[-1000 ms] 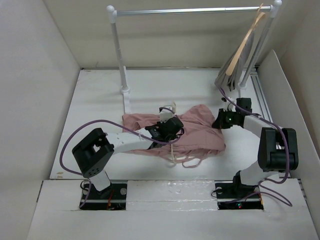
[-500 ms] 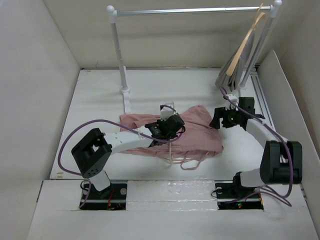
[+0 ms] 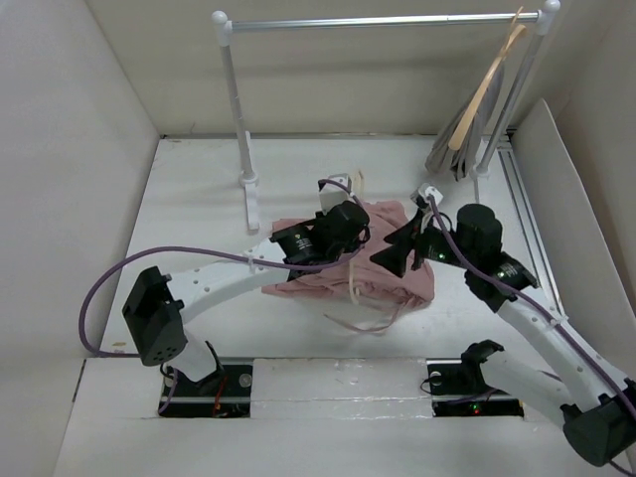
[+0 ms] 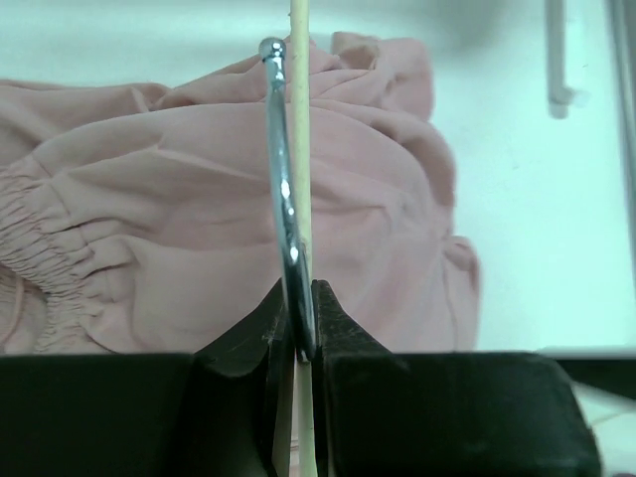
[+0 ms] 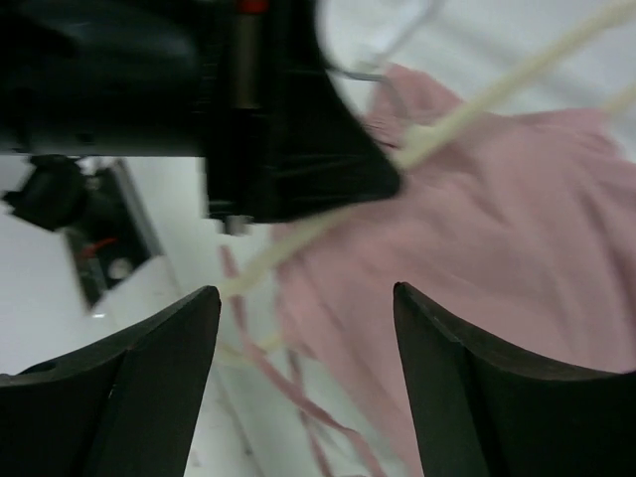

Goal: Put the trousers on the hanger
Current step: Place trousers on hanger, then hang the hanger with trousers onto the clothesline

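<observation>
Top external view: at the left, the left arm's white links run from the near edge up towards the middle of the table (image 3: 189, 199), passing on the near side of the rail's upright (image 3: 237, 109). The left gripper (image 3: 348, 211) sits over the far left part of the trousers (image 3: 397, 290). The left wrist view shows its jaws pressed tight together on the metal hook of the hanger (image 4: 283, 179). The hanger's pale cream wood runs just behind the hook. The hanger is held up over the trousers, one cream end poking out near the drawstrings (image 3: 368, 320) at the near side.

The trousers lie bunched in a heap in the middle of the table, gathered waist to the left in the left wrist view. Right of centre, the right gripper (image 3: 393, 243) hangs over the right part of the heap. Its jaws are spread wide and hold nothing, as the right wrist view shows. At the far right, a grey garment (image 3: 452, 149) hangs from a tan hanger (image 3: 487, 84) on the rail.
</observation>
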`<state>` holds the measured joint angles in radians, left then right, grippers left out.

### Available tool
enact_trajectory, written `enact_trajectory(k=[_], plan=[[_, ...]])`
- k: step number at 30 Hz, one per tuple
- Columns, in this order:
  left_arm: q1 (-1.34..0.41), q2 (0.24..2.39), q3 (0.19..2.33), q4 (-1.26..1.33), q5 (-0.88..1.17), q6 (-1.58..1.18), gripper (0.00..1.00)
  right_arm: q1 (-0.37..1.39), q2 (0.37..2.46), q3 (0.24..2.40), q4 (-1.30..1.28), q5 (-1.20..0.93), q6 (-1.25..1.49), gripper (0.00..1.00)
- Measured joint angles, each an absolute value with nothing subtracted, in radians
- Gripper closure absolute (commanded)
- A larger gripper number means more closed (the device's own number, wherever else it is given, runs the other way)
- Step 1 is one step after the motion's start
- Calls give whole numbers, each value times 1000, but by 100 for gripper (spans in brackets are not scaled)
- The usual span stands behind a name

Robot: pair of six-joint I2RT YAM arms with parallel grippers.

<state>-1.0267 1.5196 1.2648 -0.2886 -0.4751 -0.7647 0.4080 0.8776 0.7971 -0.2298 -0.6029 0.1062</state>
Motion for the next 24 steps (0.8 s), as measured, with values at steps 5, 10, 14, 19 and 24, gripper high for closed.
enact_trajectory(k=[5, 10, 14, 19, 24], plan=[[-1034, 1510, 1328, -320, -477, -765, 100, 599, 904, 795, -127, -562, 247, 23], [-1034, 1509, 1386, -362, -476, -765, 100, 653, 944, 795, -93, -469, 334, 23], [-1034, 1495, 1401, -369, -471, -768, 100, 657, 962, 795, -72, -418, 369, 26], [-1034, 1466, 1401, -376, -453, -777, 100, 683, 1000, 783, 8, -399, 416, 46], [-1034, 1455, 1401, -392, -450, -778, 100, 725, 1056, 762, 104, -413, 479, 58]])
